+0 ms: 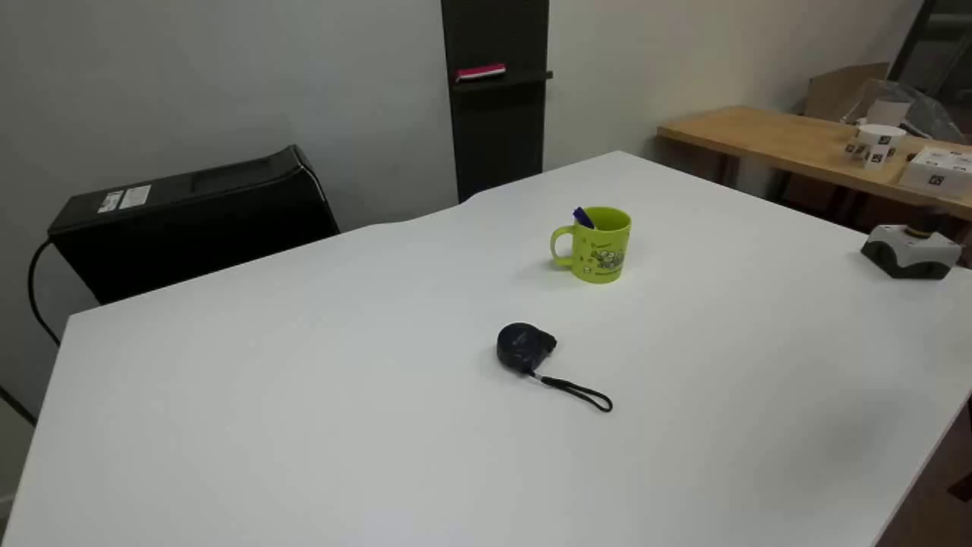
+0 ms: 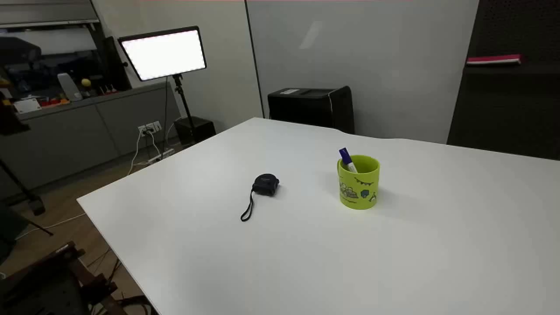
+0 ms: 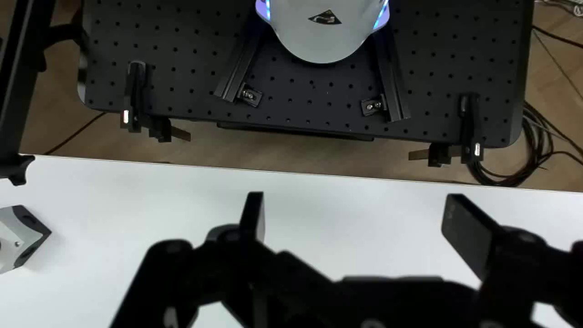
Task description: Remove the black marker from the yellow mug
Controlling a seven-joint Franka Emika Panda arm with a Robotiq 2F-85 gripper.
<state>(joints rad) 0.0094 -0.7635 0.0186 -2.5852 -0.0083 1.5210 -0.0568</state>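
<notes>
Marker (image 2: 347, 160) leans inside the mug (image 2: 358, 189), top end out; fingers (image 3: 468, 233) wide apart, holding nothing, and if I descend off its slant I could clip the mug and tip it.

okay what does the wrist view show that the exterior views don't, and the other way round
In the wrist view only: the gripper, open, and the white robot base.

In both exterior views only: the yellow-green mug, the blue-capped marker leaning in it, and the black tape measure.

Shared: the white table throughout; the grey button box shows in an exterior view and apparently, cut off, in the wrist view.
</notes>
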